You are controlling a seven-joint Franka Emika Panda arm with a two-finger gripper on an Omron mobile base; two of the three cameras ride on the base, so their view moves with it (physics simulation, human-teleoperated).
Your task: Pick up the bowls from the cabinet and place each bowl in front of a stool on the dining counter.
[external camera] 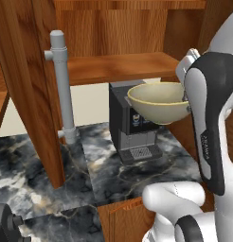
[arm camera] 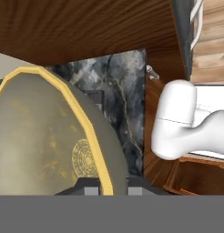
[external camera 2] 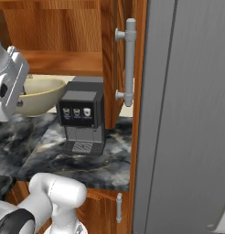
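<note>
The olive-beige bowl (external camera: 158, 105) is held in the air by the gripper (arm camera: 113, 187), whose two fingertips are seen in the hand view clamped on either side of the bowl's pale rim, one inside and one outside the wall. The bowl is carried below the underside of the wooden cabinet (external camera: 118, 66) and above the marbled worktop (external camera: 137, 175), upright and roughly level, touching neither. In the left base view it hangs directly in front of the upper part of the black coffee machine (external camera: 130, 130) and partly hides it; in the right base view the bowl (external camera 2: 39, 96) is seen to the left of the coffee machine (external camera 2: 82, 116), just beside it, and whether the two touch cannot be told. The machine stands on the worktop under the cabinet, with its drip tray facing forward. A grey tubular handle (external camera: 61, 85) is mounted on the cabinet's open door (external camera: 28, 94), which stands out over the worktop to the left of the bowl, well apart from it. In the right base view a second open door with its own grey handle (external camera 2: 128, 61) stands to the right of the coffee machine, and a tall grey panel (external camera 2: 187, 114) occupies the right side. A wooden base cabinet front (external camera 2: 103, 210) lies below the worktop.
</note>
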